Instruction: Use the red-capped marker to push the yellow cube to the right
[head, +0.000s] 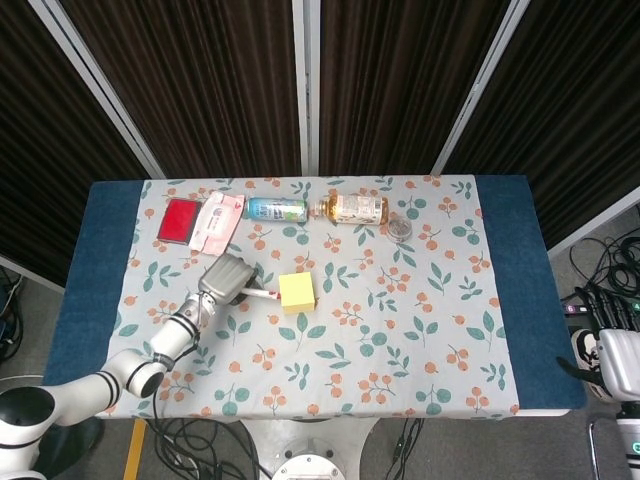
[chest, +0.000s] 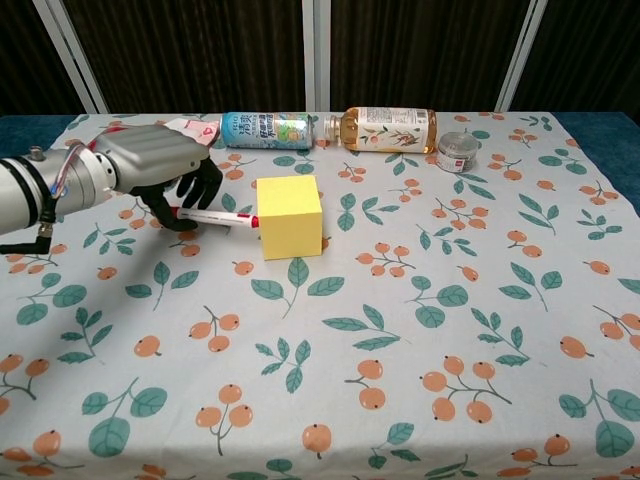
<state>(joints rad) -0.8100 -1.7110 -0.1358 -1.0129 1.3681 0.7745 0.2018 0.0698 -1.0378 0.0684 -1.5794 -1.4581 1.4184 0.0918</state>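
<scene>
The yellow cube (head: 297, 292) (chest: 289, 215) sits left of the table's middle on the floral cloth. My left hand (head: 227, 277) (chest: 160, 168) grips the white marker (head: 259, 294) (chest: 217, 217), held level, and its red cap touches the cube's left face. The fingers curl around the marker's rear end. The right hand does not show on the table in either view.
Along the far edge lie a red flat case (head: 180, 219), a pink wipes pack (head: 217, 222), a blue can (head: 277, 209) (chest: 266, 130), an amber bottle (head: 353, 209) (chest: 388, 129) and a small tin (head: 400, 230) (chest: 457, 151). The floral cloth (head: 400, 320) stretches to the cube's right.
</scene>
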